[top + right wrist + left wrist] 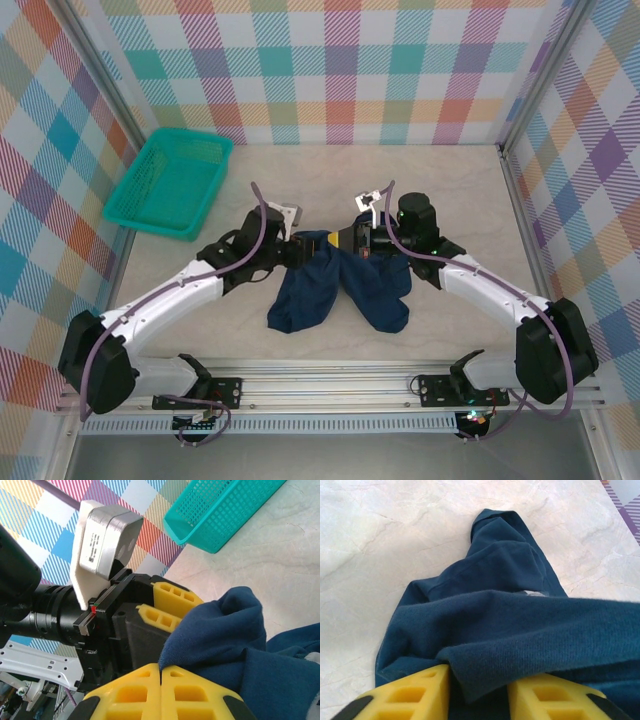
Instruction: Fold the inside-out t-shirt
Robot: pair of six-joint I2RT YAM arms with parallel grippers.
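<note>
- At the middle of the worktop [420, 180], between the two arms: the inside-out t-shirt [335, 290], dark navy, bunched at its far end and trailing toward the arm bases in two loose lobes on the pale marbled surface.
- On the right: right gripper [161, 672], fingers [130, 695] pressed flat together, pinching an edge of the navy cloth at their tips.
- On the left: left gripper [477, 680], fingers [415, 695] narrowly parted on either side of a thick fold of the shirt; hard to say from the wrist view whether clamped on it or merely bracketing it.
- Seen from above: both grippers tip to tip over the far end of the garment, very nearly touching each other.
- At far left, well apart from the shirt: teal mesh basket [170, 185], playing no part.
- Step in hand, by the look of it: securing a two-point hold on one end of the crumpled garment, ahead of any fold. No crease made yet, so the task barely begun.
- Called for next: a sure pinch on the left, then opening the right fingers to leave the cloth to the left gripper. Care needed not to tug the fold out of the closed left fingers, nor to drag a lobe off the near edge of the worktop.
</note>
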